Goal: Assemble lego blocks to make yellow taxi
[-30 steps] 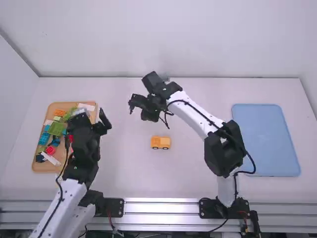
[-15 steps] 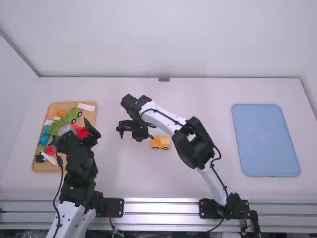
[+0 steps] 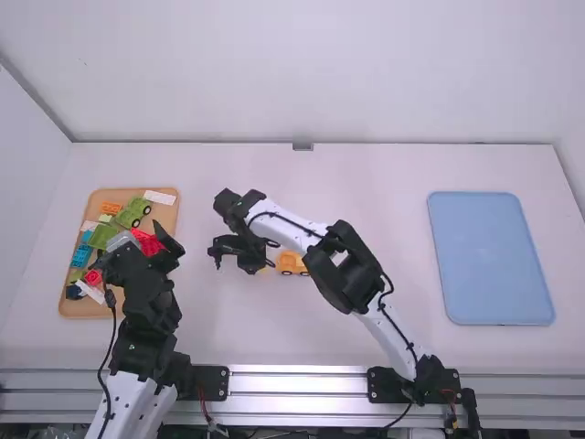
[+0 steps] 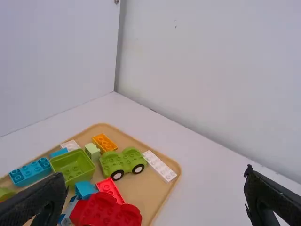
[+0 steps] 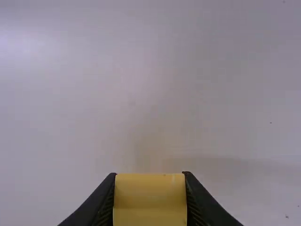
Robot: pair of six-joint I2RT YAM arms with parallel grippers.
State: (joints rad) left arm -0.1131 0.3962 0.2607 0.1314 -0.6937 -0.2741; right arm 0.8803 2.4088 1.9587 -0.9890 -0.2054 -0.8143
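Bricks (image 4: pixel 72 165) in tray (image 4: pixel 160 165) | blue mat (image 3: pixel 490 259) right | right arm (image 3: pixel 291 227) partly hides car (image 3: pixel 294 262)

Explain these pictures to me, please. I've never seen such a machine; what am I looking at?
The machine is a pair of robot arms, left and right, each ending in a two-fingered gripper. The high view looks down from above and behind them. The other two come from cameras on the arms' wrists, so each shows that arm's own fingers at its bottom edge.

On the white table are a tray of colored blocks, a small orange-yellow car and a blue mat or tray.

The right gripper holds a yellow block. The left gripper is open and holds nothing.
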